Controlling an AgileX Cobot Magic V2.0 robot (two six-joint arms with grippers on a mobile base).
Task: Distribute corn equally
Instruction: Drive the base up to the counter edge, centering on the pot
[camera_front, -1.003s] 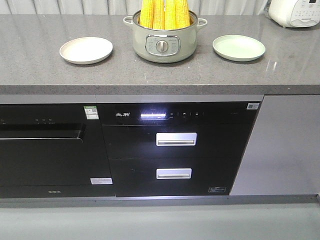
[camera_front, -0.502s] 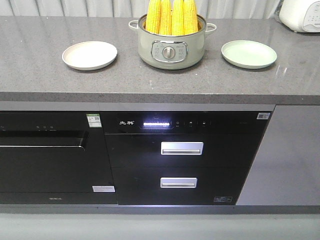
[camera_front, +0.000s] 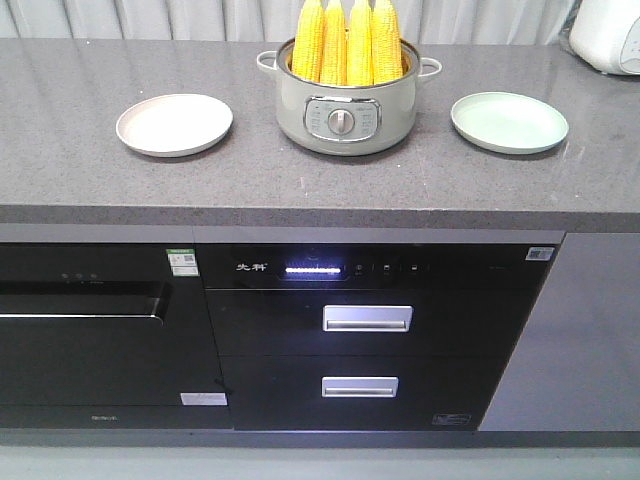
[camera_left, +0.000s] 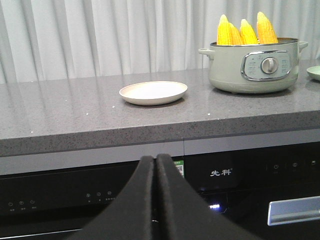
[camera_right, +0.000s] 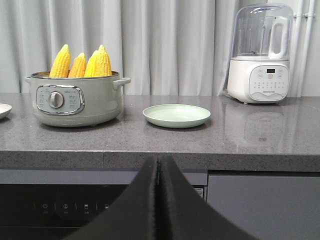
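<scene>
Four corn cobs (camera_front: 347, 42) stand upright in electric pot (camera_front: 345, 120), lower ends hidden by its wall. Blender (camera_right: 260, 55) is cut off in the front view. Pressed together, gripping nothing: left pincer (camera_left: 155, 165), right pincer (camera_right: 158, 165), both short of the surface (camera_front: 100, 180) front edge. Cream plate (camera_front: 174, 125) at pot's 9 o'clock, green plate (camera_front: 509, 121) at 3 o'clock, gaps between.

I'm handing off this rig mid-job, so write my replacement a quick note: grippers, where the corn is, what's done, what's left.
Left gripper: shut, empty, short of the counter, facing the beige plate.
Right gripper: shut, empty, facing the green plate.
Corn: all four cobs stand upright in the electric pot, between the two plates.
Done: nothing; both plates are bare.
Left: likely two cobs onto each plate.
</scene>
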